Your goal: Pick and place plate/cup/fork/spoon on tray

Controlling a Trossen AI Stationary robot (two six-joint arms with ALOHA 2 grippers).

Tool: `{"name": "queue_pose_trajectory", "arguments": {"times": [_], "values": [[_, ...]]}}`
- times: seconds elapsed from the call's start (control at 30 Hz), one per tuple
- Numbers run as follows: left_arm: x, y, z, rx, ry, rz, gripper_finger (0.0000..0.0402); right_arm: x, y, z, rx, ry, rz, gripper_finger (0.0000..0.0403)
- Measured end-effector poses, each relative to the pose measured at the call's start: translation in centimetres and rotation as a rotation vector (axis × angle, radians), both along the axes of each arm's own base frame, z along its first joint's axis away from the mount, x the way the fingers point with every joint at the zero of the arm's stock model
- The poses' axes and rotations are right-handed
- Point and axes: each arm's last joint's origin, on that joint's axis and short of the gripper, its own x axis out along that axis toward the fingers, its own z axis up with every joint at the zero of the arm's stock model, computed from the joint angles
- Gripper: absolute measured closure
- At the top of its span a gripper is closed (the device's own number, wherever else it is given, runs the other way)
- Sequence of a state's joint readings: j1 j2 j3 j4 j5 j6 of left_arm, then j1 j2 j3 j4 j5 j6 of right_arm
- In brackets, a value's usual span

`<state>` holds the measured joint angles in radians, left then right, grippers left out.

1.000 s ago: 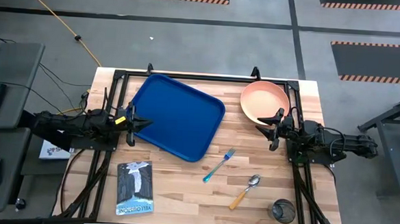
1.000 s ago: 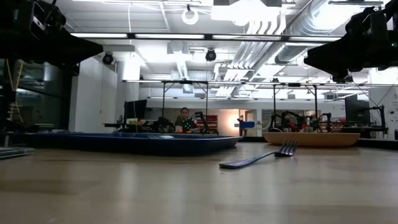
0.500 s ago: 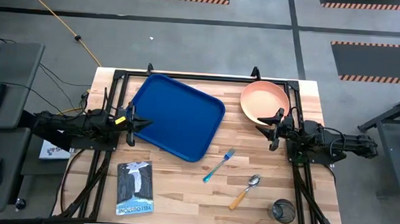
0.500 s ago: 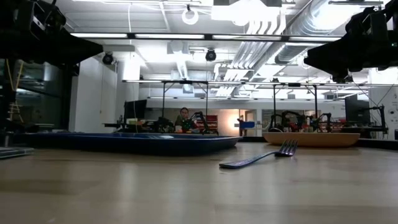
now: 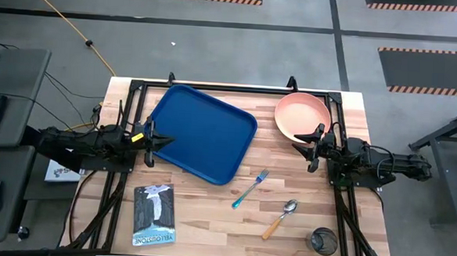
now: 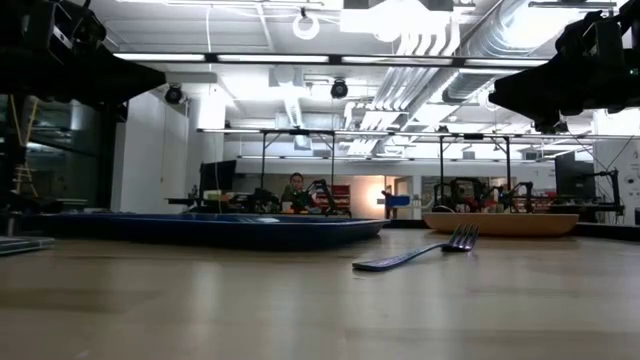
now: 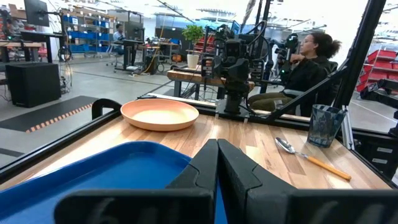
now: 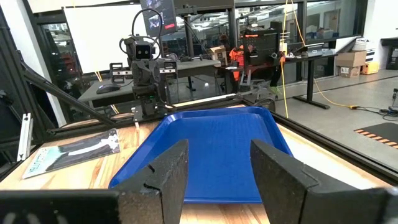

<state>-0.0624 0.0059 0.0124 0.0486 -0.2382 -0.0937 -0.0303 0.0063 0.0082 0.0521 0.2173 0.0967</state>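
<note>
Overhead straight down, low level across the tabletop, wrist cameras seemingly facing inward, all sharing the tray [image 5: 201, 133].

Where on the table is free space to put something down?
The tray is empty. Bare wood lies between the booklet and the fork. It is crowded at the right: plate, spoon, cup.

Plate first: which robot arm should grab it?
Probably the right arm. Its gripper is open beside the plate, while the left gripper, fingers shut, sits across the tray, far from it.
</note>
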Motion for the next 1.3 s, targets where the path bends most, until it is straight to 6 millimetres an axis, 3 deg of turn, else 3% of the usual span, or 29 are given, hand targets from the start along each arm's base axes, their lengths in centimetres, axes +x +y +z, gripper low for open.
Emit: {"name": "queue_pose_trajectory", "arguments": {"times": [1.0,1.3], "values": [[0.0,0.0,0.0,0.000,-0.004,0.003,0.0401,0.0,0.0,0.0,0.000,0.001,-0.001,0.0238],[-0.3,0.1,1.8,-0.072,-0.201,0.000,0.0401,0.0,0.0,0.0,0.000,0.000,-0.001,0.0238]]}}
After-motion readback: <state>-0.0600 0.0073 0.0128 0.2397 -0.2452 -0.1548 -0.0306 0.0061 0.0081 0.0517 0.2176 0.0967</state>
